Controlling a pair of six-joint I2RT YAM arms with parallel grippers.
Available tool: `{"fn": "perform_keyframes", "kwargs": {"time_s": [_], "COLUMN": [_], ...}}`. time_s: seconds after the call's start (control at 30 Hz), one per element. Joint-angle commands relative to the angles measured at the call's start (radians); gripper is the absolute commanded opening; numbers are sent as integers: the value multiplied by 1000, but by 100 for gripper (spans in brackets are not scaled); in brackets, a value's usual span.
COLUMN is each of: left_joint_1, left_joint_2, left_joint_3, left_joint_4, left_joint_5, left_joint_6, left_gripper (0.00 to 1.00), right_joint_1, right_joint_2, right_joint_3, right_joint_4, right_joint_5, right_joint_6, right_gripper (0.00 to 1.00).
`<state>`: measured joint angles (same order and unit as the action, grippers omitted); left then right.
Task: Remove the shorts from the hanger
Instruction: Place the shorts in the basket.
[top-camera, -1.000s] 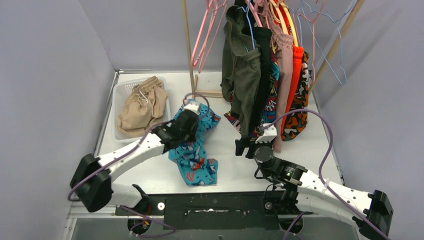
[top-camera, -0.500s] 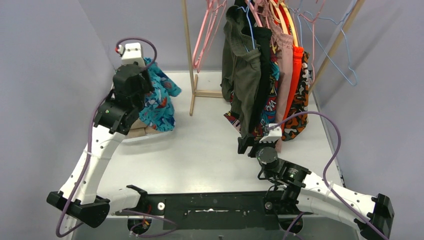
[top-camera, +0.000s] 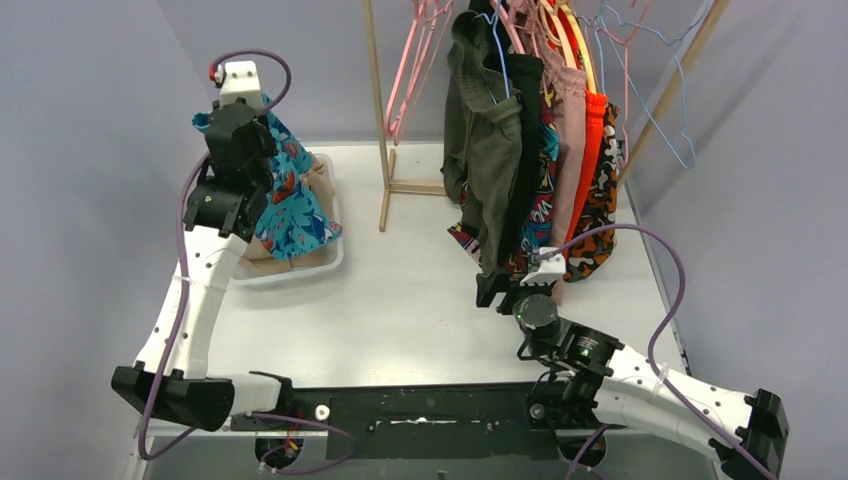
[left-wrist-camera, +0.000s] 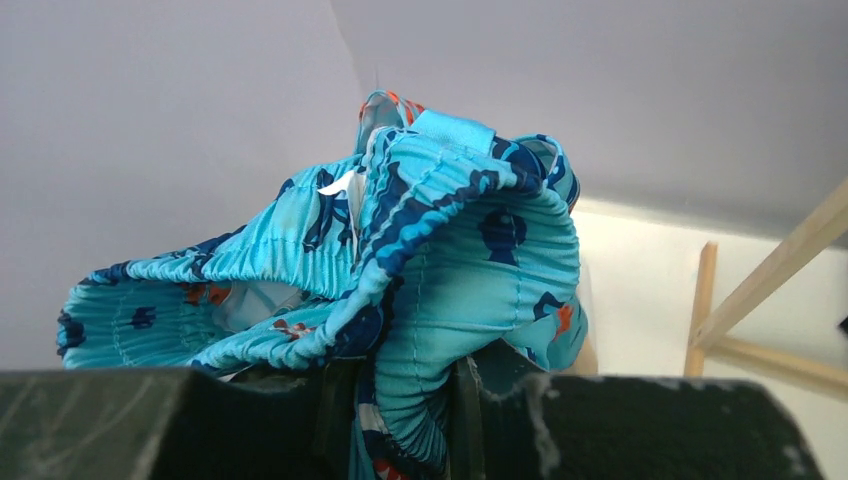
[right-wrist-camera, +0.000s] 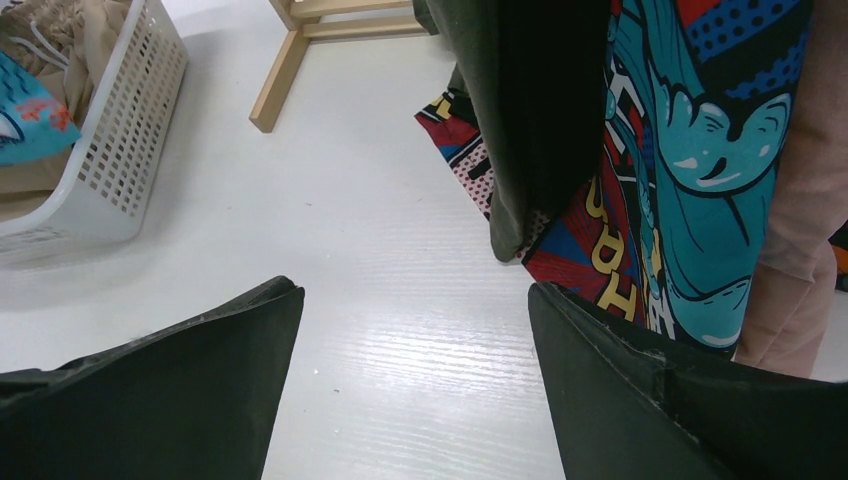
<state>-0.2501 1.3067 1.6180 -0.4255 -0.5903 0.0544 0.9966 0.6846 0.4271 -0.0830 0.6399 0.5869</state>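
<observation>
Left arm swung from table centre up to 10 o'clock: left gripper (left-wrist-camera: 395, 405) sits high over the basket (top-camera: 325, 262), pinching the teal shorts (top-camera: 290, 205) by the bunched waistband, forearm near vertical, cloth dangling onto the tan shorts (top-camera: 320, 178). Risk: the teal hem hangs at the basket's 3 o'clock rim, so a release from this height could leave it draped over the edge. Right gripper (right-wrist-camera: 415, 340) barely moved, jaws spread wide and holding nothing, low at 5 o'clock just under the olive shorts (top-camera: 490, 150), which hang with the rest at 1 o'clock; closing there would catch nothing.
</observation>
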Motion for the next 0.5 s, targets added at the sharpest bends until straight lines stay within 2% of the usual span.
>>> {"fn": "perform_keyframes", "kwargs": {"time_s": [0.0, 0.07, 0.17, 0.2, 0.27, 0.33, 0.47], "left_joint_1": [90, 163, 258, 304, 372, 386, 386], "left_joint_2": [4, 40, 108, 131, 196, 266, 418], "left_joint_3": [-225, -302, -373, -391, -351, -280, -116], "left_joint_4": [114, 107, 105, 124, 85, 30, -100], "left_joint_5": [190, 302, 352, 409, 542, 608, 634], "left_joint_6": [-88, -150, -242, -263, -284, -262, -235], "left_gripper": [0, 0, 0, 0, 0, 0, 0], "right_joint_1": [7, 6, 6, 7, 6, 7, 5], "right_joint_2": [-27, -36, -59, -67, -82, -94, -103], "right_joint_3": [8, 10, 12, 12, 9, 6, -4], "right_joint_4": [49, 35, 6, -5, -16, -24, -7], "right_joint_5": [28, 27, 25, 26, 32, 38, 54], "right_joint_6": [-10, -9, -5, -2, 5, 10, 19], "right_gripper": [86, 86, 86, 86, 86, 86, 86]}}
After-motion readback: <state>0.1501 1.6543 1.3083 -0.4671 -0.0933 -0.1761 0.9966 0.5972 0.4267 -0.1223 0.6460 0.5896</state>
